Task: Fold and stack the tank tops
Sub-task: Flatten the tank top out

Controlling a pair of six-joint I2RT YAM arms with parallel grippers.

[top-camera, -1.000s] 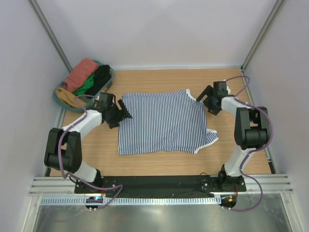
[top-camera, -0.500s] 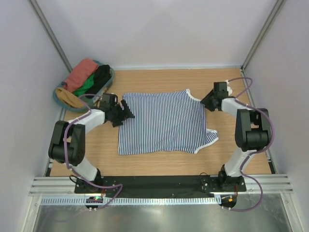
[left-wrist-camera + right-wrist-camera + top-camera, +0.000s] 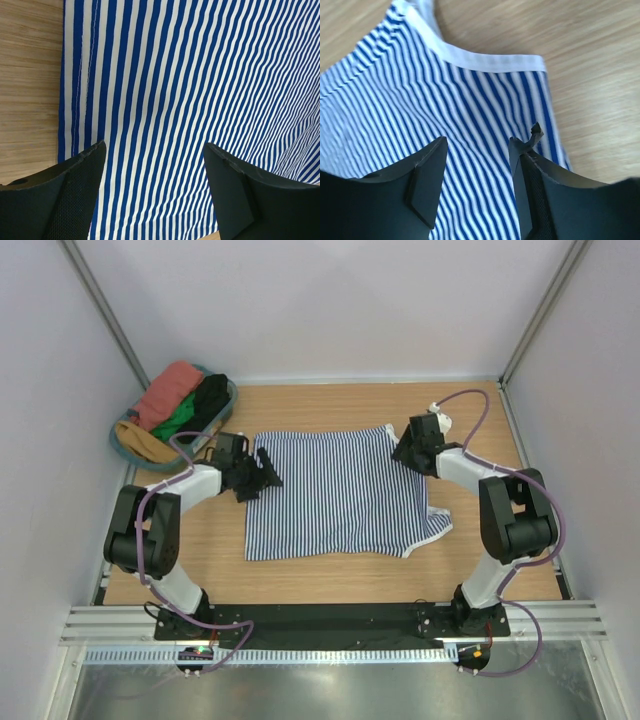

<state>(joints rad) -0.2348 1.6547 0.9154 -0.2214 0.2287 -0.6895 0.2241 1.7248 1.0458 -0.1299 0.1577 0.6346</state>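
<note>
Both arms have closed in on the navy-and-white striped cloth tank top point(image 3: 340, 495), flat mid-frame: left gripper point(image 3: 264, 475) over its upper-left hem, right gripper point(image 3: 402, 451) over the upper-right strap (both spread, pinching nothing). A fold grasp looks imminent.

navy-and-white striped tank top point(image 3: 340, 495) spread flat on table point(image 3: 320, 405)

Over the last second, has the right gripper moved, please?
Yes. The right gripper has shifted left, away from the table and its right edge, over the striped tank top at its far right corner.
</note>
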